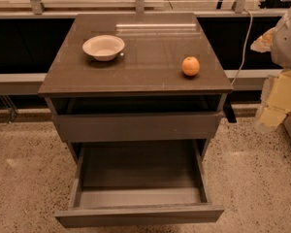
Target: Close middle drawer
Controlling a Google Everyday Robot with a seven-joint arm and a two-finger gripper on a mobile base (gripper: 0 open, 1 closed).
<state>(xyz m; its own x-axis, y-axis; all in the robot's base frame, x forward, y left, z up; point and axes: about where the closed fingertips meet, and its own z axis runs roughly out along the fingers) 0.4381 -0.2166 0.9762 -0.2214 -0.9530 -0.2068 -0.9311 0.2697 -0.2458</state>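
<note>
The middle drawer (138, 213) is pulled far out toward me. It is wide, shallow and dark grey-brown, and its inside (138, 171) holds nothing. Its plain flat front is at the bottom of the view. Above it, the top drawer front (136, 126) sits just under the tabletop with a dark gap over it. The lowest drawer is hidden beneath the open one. My arm (281, 93) enters at the right edge. A pale beige part at the right edge of the view appears to be my gripper (229, 113). It is away from the middle drawer.
A white bowl (103, 47) and an orange (190, 66) sit on the tabletop (150, 42). A low ledge and dark panels run behind the cabinet. A cable (244, 42) hangs at the back right. Speckled floor (24, 178) lies on both sides.
</note>
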